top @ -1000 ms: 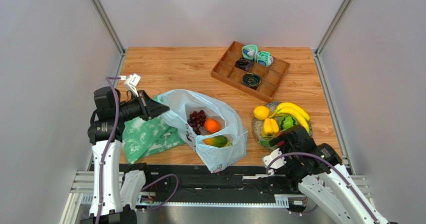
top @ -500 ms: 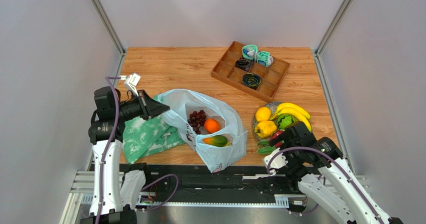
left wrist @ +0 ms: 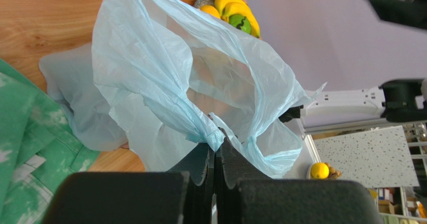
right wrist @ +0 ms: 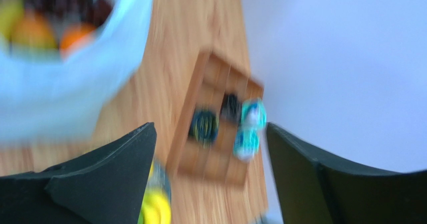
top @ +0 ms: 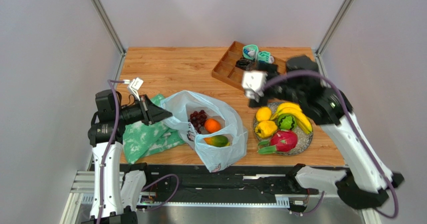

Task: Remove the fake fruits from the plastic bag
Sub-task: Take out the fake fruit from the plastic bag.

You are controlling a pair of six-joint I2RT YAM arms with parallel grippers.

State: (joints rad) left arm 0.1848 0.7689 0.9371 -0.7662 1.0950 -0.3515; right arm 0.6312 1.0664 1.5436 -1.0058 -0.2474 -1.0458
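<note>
Fruit not yet out (grapes [top: 197, 118], orange [top: 212, 126], mango [top: 217, 141] lying crosswise) sits in the plastic bag [top: 223, 156], left of and below the right claw [right wrist: 210, 134], which hangs released and empty and is free to reach, while the left claw [left wrist: 216, 147] is clenched on the bag's rim.

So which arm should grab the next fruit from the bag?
Probably the right: the right gripper is open and empty, while the left gripper is shut on the crinkly pale-blue plastic bag's rim, holding it open.
</note>
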